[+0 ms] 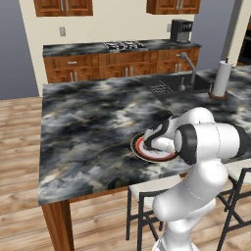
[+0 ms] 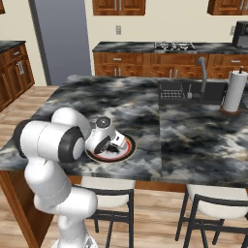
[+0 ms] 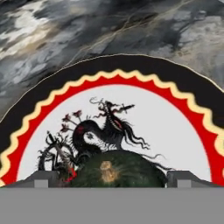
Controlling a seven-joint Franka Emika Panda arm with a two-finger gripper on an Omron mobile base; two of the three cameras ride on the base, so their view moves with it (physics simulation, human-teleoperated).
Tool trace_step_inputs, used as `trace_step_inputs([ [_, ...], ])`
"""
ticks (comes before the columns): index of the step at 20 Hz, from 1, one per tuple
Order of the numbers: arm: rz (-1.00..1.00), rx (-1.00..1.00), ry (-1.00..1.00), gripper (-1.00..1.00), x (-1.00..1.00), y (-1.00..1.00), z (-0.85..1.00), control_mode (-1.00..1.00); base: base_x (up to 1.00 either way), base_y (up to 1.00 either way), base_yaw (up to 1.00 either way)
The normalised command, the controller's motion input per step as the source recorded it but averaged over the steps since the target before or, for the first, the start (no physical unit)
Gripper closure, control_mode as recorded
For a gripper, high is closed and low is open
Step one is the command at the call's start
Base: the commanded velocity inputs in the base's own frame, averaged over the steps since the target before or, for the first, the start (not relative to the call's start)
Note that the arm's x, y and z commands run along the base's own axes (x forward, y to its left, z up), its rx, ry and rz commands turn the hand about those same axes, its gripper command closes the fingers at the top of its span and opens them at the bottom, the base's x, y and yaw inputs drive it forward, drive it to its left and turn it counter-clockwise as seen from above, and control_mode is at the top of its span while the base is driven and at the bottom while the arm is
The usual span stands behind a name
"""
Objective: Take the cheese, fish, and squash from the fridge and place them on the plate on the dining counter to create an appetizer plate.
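The plate (image 3: 118, 65), with a white centre, a red ring and a dark rim, lies near the front edge of the marbled dining counter (image 1: 88, 122). It also shows under the hand in the base views (image 1: 138, 153) (image 2: 127, 149). The dark green squash (image 3: 118, 168) sits on the plate's white centre. My gripper (image 3: 112, 178) hangs low over it, open, one fingertip (image 3: 41, 178) on each side of the squash and not pressing it. The white hand (image 1: 156, 142) (image 2: 110, 144) covers most of the plate. The cheese, the fish and the fridge are out of view.
A built-in sink (image 1: 171, 86) with a faucet (image 1: 188, 63) is at the counter's far right, beside a paper towel roll (image 1: 223, 78). Stools (image 1: 147, 196) (image 2: 213, 203) stand under the front edge. The wall counter with the stove (image 1: 122, 46) runs behind.
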Motion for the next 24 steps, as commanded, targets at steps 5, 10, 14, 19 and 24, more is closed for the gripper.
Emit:
trace_step_inputs([
  [5,0.0,-0.01,0.08,-1.0,-0.03,0.0,0.94,-1.0,0.0,0.0,0.0],
  [10,0.0,-0.03,0.06,-1.0,-0.38,0.0,0.96,-1.0,0.0,0.0,0.0],
  [14,0.0,0.0,0.0,-1.0,-1.0,0.0,0.64,-1.0,0.0,0.0,0.0],
  [19,0.0,0.0,0.01,-1.0,-1.0,0.0,0.49,-1.0,0.0,0.0,0.0],
  [24,0.01,0.0,0.0,-1.0,-1.0,0.0,0.44,-1.0,0.0,0.0,0.0],
])
